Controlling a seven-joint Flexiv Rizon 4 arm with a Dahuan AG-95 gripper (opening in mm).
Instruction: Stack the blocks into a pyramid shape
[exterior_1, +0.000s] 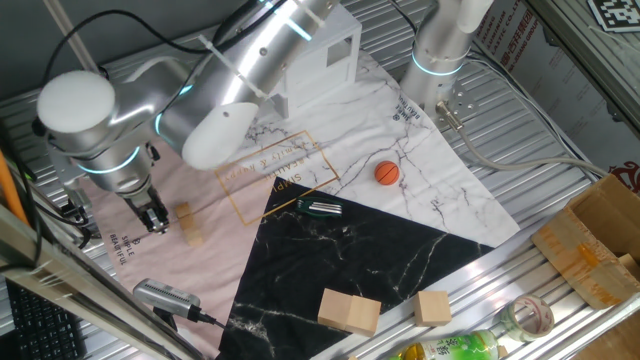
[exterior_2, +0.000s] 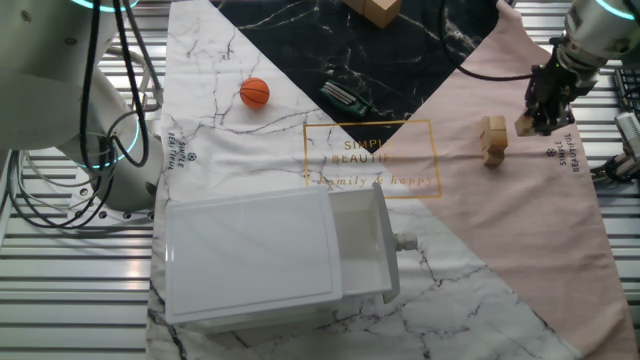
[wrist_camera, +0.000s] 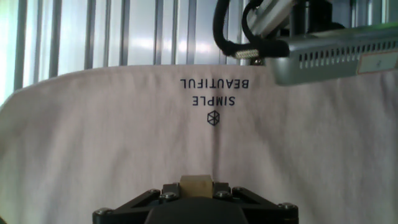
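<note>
Tool (exterior_2: 536, 118) over pink cloth (exterior_2: 520, 220) near surface edge — fingers clamped on one small tan block (wrist_camera: 198, 184), seen between pads in hand view. Other small blocks (exterior_2: 492, 139) sit stacked on pink cloth just beside tool, apart from it. Orange ball (exterior_1: 387, 173) on white marble cloth, well apart.

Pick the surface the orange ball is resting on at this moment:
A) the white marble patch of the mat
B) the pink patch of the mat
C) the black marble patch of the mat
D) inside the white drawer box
A: the orange ball sits on the white marble patch, apart from the black triangle and well away from the gripper over the pink patch.
</note>
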